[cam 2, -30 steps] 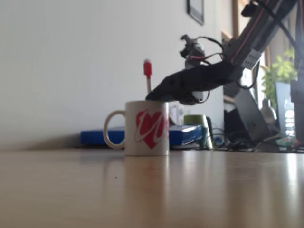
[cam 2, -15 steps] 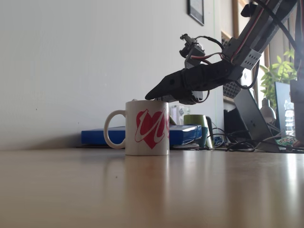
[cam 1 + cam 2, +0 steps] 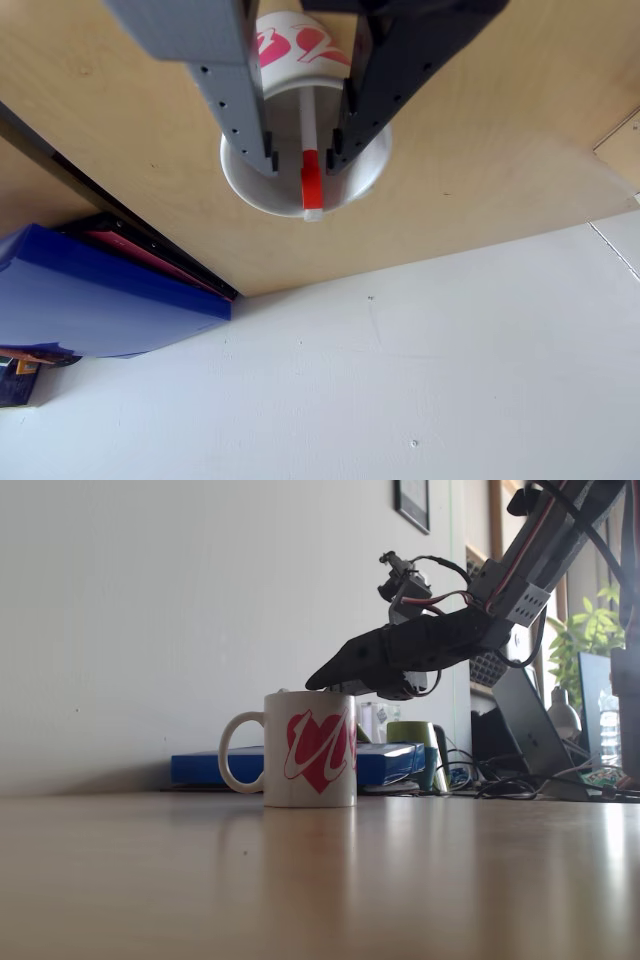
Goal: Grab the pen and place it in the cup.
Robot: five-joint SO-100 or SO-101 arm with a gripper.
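Looking at the other view, the pen (image 3: 311, 170) is seen lying inside the cup (image 3: 243, 182), jaws spread apart and gripping nothing. From the fixed view, the gripper (image 3: 318, 681) hovers just above the rim. Placing looks done, so only a clean lift-away is called for.

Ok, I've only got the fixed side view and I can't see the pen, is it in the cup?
Observer: Yes. The other view looks down into the cup, and the pen is inside it.
Operator: Is the gripper holding it?
Observer: No. The gripper is open, with a gap between the pen and each finger.
Operator: How's the pen sitting?
Observer: It's leaning, with its red cap end against the rim on the wall side.
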